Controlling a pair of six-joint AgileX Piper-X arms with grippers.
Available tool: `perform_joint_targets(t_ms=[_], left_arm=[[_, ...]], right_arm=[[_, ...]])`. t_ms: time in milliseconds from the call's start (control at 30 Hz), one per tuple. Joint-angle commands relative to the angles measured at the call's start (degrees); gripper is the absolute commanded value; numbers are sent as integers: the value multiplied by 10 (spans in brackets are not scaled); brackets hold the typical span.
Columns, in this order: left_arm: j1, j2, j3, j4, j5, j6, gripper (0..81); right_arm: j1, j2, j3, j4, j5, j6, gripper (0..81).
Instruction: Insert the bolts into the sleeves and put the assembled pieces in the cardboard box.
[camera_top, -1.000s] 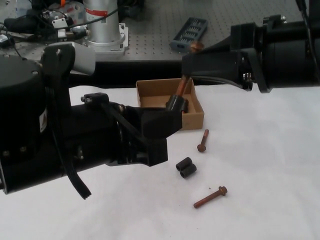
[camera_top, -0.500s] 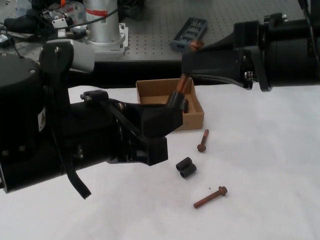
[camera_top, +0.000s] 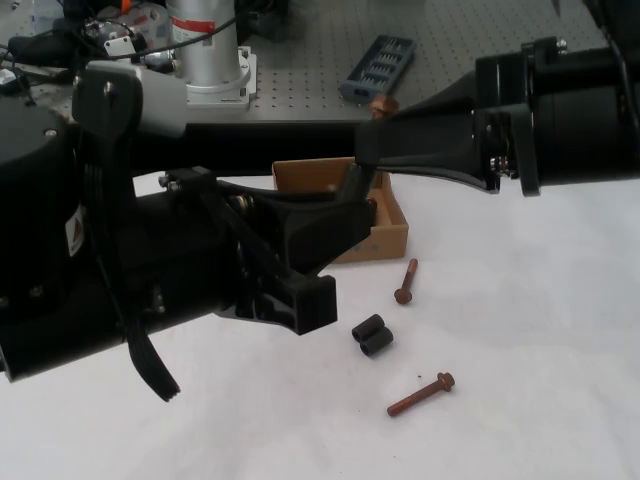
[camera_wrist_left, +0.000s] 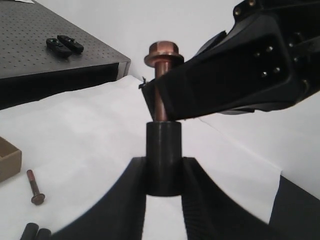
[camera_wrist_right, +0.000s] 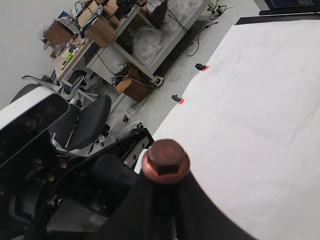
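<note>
**Left gripper**: jaws clenched on a black sleeve.

**Right gripper**: jaws grasping the held bolt by its shank, just under the head. The shank is in line with the sleeve and meets its open end. How deep it goes cannot be told.

**Position:** both are held high above the tabletop, nearer the high camera than the cardboard box.

**Loose on the tabletop:**
- second bolt, near the box
- third bolt, well apart from the second
- spare sleeves, two touching, between the loose bolts
</note>
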Motion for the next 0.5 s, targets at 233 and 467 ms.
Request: perform_joint_targets(t_ms=[233, 467], left_arm=[[5, -2, -7, -34, -35, 27, 6], [5, -2, -7, -51, -38, 28, 6]], right_arm=[[3, -9, -1, 10, 16, -12, 410], [2, -9, -1, 12, 22, -12, 403]])
